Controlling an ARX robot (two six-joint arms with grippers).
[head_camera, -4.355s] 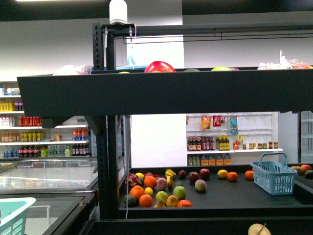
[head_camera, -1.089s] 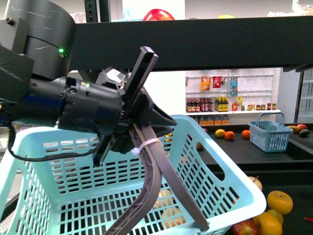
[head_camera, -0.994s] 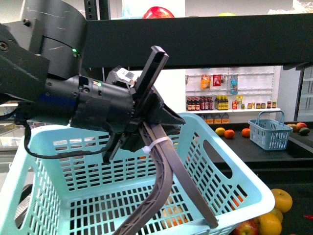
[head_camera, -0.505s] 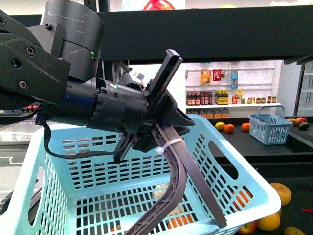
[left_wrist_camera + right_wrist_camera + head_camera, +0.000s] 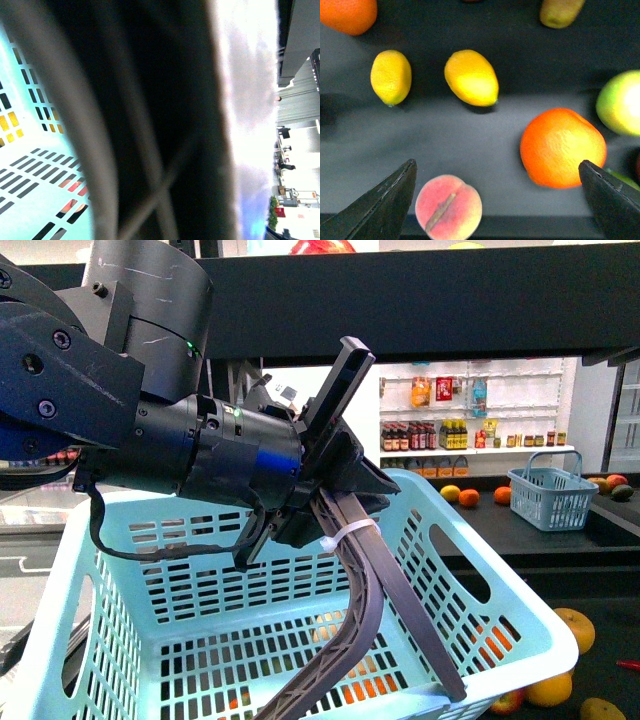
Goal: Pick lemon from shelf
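The left arm is seen entering from the upper left of the front view, its wrist turned rightward and slightly down. The left gripper is clamped on a grey handle. The right gripper is held spread wide, with only the tips of its two dark fingers shown.

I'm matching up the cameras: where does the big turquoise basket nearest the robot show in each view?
Front view: the basket fills the lower middle, closest to the camera.
Left wrist view: its slatted wall shows very close up, beside a blurred dark band.
Right wrist view: not in it.
Shared landmark: orange fruit glimpsed through the slats, in the front view and probably in the left wrist view.
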